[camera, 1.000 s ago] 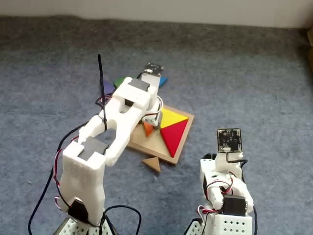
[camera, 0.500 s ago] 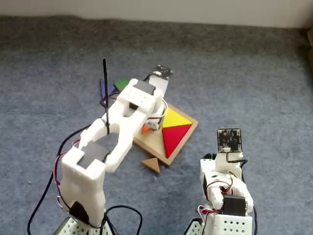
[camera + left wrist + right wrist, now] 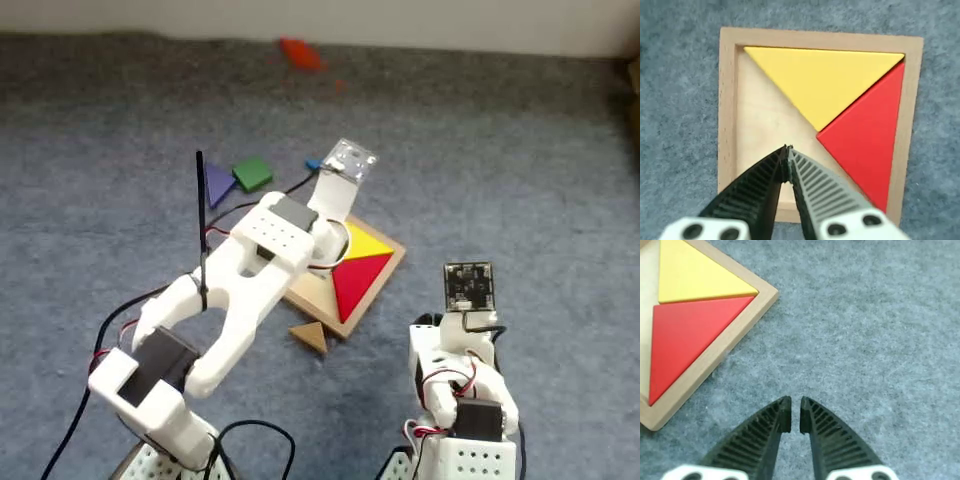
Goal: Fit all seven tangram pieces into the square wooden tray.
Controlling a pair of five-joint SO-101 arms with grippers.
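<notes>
In the high view we find the left arm (image 3: 270, 250) covering much of the tray (image 3: 374, 293). A blue piece (image 3: 313, 164) shows only a sliver beside the wrist, and we cannot tell its shape. We cannot identify the blurred orange object (image 3: 298, 52) at the far edge. The right wrist view crops the tray.

High view: tray (image 3: 727, 100) floor is open on its 9 o'clock half, though left arm (image 3: 270, 240) overhangs it from 7 o'clock, seemingly covering most; yellow triangle (image 3: 825, 80) and red triangle (image 3: 870, 145) fill the 3 o'clock half
</notes>
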